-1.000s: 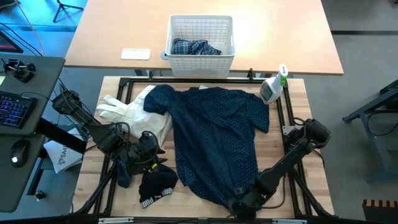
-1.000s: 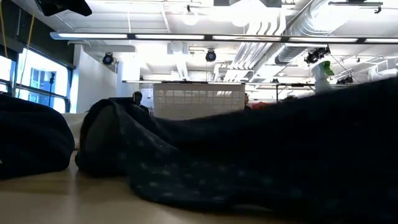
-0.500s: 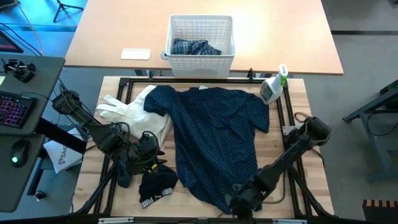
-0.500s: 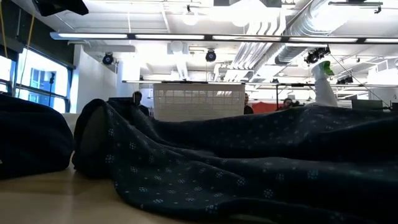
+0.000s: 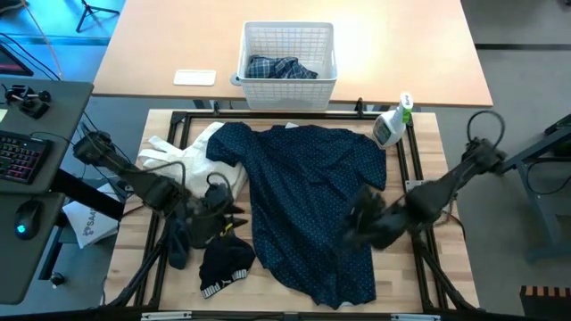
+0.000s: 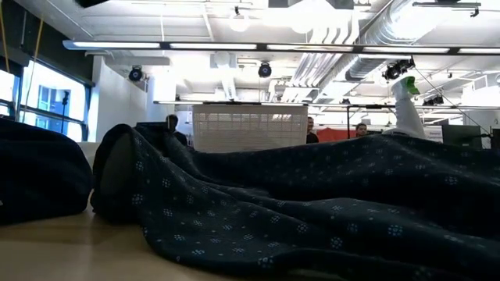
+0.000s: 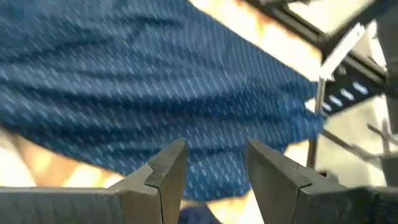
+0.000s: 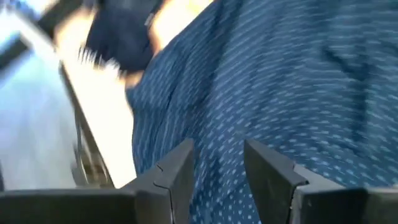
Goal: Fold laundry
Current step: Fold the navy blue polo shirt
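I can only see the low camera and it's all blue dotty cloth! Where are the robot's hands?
Observer: The right gripper is above the right half of the navy shirt, fingers apart, holding nothing.
Operator: And the other one?
Observer: The left gripper is by the shirt's left edge, next to some small dark pieces. It is open and empty too.
Operator: Is there anything in that white basket far away?
Observer: Yes, a blue-and-white plaid shirt lies crumpled inside the basket.
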### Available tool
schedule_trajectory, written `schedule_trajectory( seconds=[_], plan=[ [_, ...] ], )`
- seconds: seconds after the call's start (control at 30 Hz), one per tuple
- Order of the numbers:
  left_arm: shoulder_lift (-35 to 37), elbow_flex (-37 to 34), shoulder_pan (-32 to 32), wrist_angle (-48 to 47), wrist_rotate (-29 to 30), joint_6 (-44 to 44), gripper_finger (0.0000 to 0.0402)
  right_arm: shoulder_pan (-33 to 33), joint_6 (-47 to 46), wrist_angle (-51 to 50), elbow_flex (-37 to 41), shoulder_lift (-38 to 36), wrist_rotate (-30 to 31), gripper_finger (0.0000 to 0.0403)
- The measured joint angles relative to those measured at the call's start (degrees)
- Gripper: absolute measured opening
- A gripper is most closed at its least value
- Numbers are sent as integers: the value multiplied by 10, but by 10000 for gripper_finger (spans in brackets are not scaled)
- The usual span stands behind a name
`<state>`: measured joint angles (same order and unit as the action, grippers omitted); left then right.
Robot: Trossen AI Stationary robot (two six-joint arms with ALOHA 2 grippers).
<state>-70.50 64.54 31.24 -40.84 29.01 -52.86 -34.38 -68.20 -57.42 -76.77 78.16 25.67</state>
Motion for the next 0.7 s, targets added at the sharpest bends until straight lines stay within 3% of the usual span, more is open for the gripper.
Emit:
schedule_trajectory(
  seconds=[0.1, 0.27, 0.4, 0.53, 0.7],
  plan=[
    [0, 40, -36, -28, 1, 28, 151, 26, -63, -40, 0, -39, 22, 134],
    [0, 84, -122, -64, -7, 90, 151, 88, -63, -120, 0, -57, 38, 134],
    [0, 92, -218, -78, -59, 124, 151, 153, -46, -172, 0, -41, 36, 134],
    [-13, 92, -323, -85, -137, 162, 151, 223, 46, -148, 0, -16, -6, 134],
    [-54, 92, -445, -86, -188, 249, 151, 291, 257, -57, 35, 12, -17, 134]
  ],
)
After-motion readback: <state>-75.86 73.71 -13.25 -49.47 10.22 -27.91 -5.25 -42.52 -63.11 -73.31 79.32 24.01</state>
